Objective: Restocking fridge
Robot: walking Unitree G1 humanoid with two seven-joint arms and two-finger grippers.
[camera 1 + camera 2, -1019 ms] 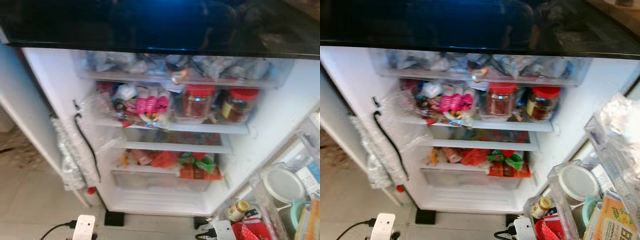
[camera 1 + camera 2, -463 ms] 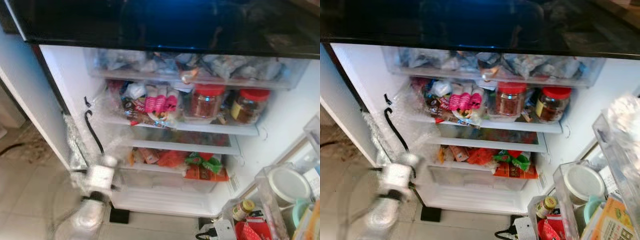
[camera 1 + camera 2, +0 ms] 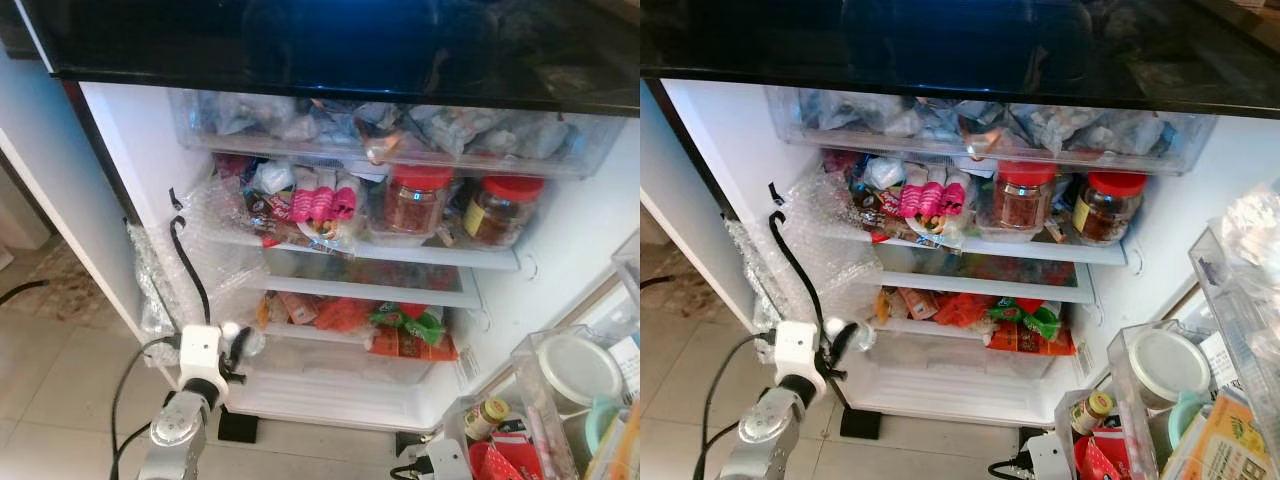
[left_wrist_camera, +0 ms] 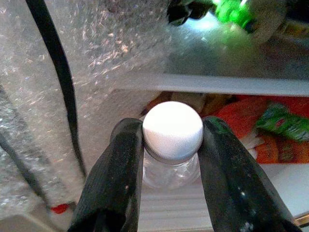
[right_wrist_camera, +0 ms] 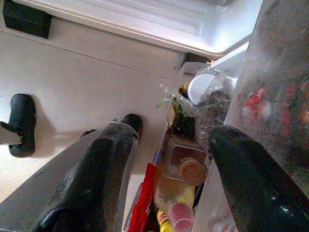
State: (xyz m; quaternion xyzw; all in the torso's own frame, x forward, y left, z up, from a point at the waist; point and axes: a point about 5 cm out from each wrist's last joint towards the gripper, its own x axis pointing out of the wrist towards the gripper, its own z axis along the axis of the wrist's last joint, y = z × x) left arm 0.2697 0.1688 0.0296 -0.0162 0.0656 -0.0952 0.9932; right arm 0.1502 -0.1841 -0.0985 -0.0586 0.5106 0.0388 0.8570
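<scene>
The fridge stands open before me, its shelves [image 3: 365, 253] packed with food. At the lower left my left gripper [image 3: 236, 350] is shut on a clear plastic bottle [image 3: 857, 333] with a white cap [image 4: 173, 130]. It holds the bottle by the neck, level with the lower shelf [image 3: 300, 333] and just off its left end. In the left wrist view both black fingers [image 4: 120, 179] press against the neck under the cap, with orange and green packets [image 4: 270, 125] beyond. My right gripper [image 5: 171, 133] is open and points down at the floor beside a door bin.
Two red-lidded jars [image 3: 413, 200] and a pink packet [image 3: 318, 205] sit on the upper shelf. Bubble wrap [image 3: 215, 250] and a black cable [image 3: 190, 270] cover the left wall. The open door's bins [image 3: 560, 370] stand at the right, full of containers. My right gripper's white housing shows at the bottom.
My left arm has risen from the lower left, carrying the bottle up to the lower shelf's left end. The camera shifted slightly.
</scene>
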